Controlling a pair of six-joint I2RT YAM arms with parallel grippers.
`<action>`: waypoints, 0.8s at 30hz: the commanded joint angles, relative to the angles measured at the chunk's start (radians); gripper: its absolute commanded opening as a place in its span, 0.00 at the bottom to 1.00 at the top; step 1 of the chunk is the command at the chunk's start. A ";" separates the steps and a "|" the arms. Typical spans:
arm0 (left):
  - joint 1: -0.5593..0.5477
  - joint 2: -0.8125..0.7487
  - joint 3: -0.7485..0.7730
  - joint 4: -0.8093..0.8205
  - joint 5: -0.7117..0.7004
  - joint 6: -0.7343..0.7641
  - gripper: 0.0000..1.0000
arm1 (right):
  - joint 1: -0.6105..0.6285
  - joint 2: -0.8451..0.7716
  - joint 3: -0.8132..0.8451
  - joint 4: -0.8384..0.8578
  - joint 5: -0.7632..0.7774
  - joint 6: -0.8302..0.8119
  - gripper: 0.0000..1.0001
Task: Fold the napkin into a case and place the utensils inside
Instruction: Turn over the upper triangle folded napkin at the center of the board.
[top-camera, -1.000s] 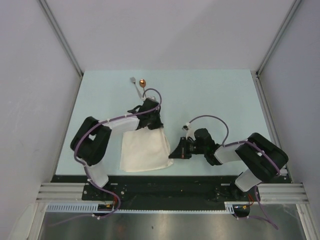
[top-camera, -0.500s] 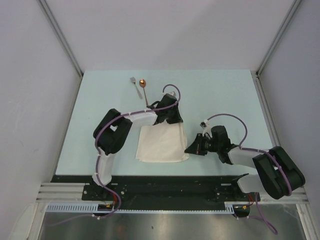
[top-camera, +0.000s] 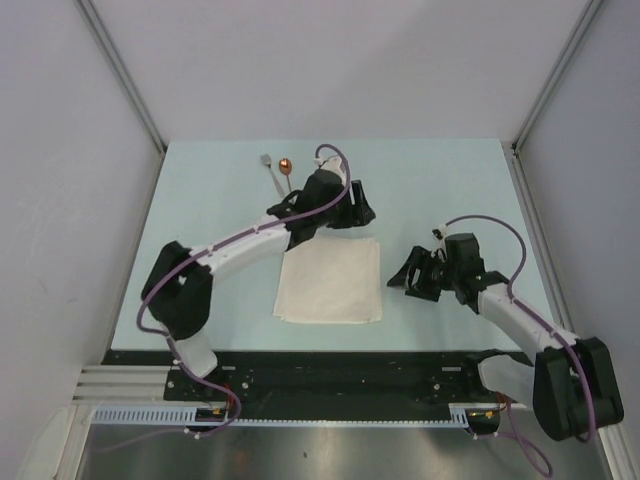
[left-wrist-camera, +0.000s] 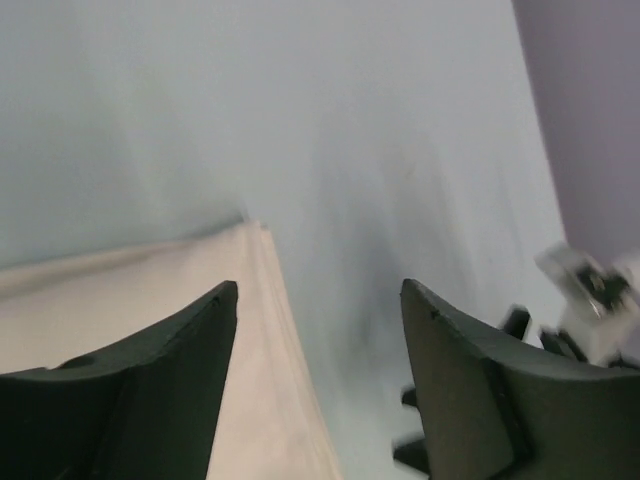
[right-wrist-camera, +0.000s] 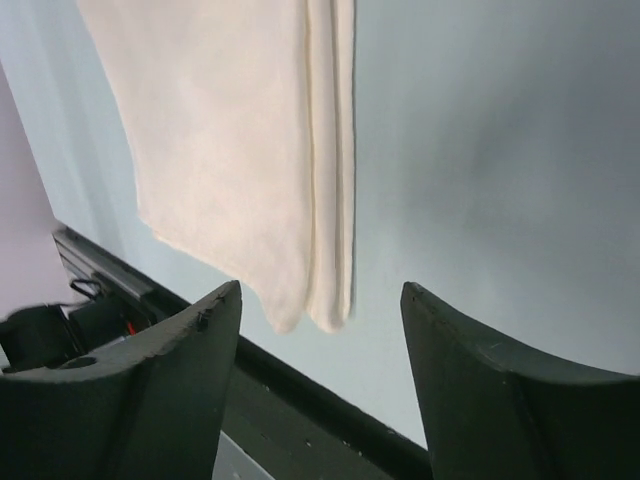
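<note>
The off-white napkin (top-camera: 330, 282) lies flat on the table, folded in layers into a near-square; no narrow case shows. My left gripper (top-camera: 362, 214) hovers open just beyond its far right corner, and the left wrist view shows the cloth's layered edge (left-wrist-camera: 262, 330) below the jaws with nothing between them. My right gripper (top-camera: 395, 282) stands open to the right of the cloth, apart from it. The right wrist view shows the napkin's folded edge (right-wrist-camera: 330, 200) ahead of the empty jaws. The silver fork (top-camera: 269, 167) and copper-bowled spoon (top-camera: 286, 168) lie side by side at the far left.
The pale blue table (top-camera: 450, 190) is walled by grey panels on three sides. A black rail (top-camera: 330, 362) runs along the near edge, also seen under the right jaws as a dark rail (right-wrist-camera: 300, 385). Purple cables loop over both arms.
Both grippers were shut on the napkin and have opened and let it go. The cloth shifted right across the table and now lies flat. Both arms drew back from it.
</note>
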 joint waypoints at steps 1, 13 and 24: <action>-0.075 -0.154 -0.199 0.003 0.014 0.011 0.60 | -0.041 0.169 0.160 0.002 -0.021 -0.046 0.64; -0.344 -0.152 -0.348 -0.029 -0.118 -0.055 0.69 | -0.040 0.653 0.522 0.080 -0.110 -0.137 0.43; -0.379 -0.084 -0.362 -0.020 -0.100 -0.072 0.64 | -0.009 0.827 0.706 0.040 -0.068 -0.220 0.39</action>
